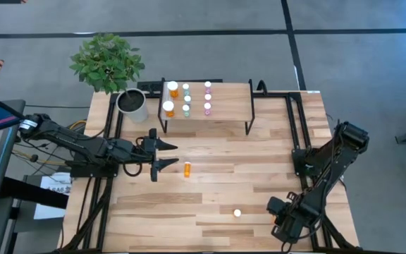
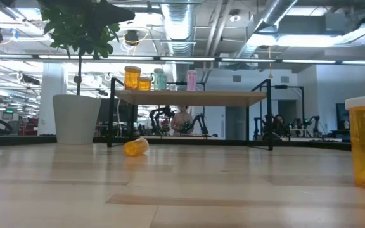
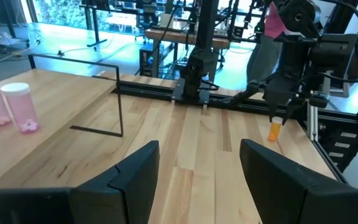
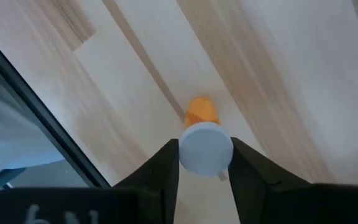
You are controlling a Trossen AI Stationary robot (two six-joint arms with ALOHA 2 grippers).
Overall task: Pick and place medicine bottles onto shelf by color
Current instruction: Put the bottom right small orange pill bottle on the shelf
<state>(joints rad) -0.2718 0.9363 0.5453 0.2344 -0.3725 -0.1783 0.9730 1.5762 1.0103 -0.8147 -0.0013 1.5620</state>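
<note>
Upright orange pill bottle with white cap [image 4: 205,147], near the worktop's front-right corner, apparently pinched between the right gripper's [image 4: 205,163] fingers. Mid-worktop: toppled orange bottle [image 1: 187,168]; left gripper [image 1: 162,155] spread, empty. Rear edge: wood-topped shelf [image 1: 228,106] carrying eight bottles.
</note>
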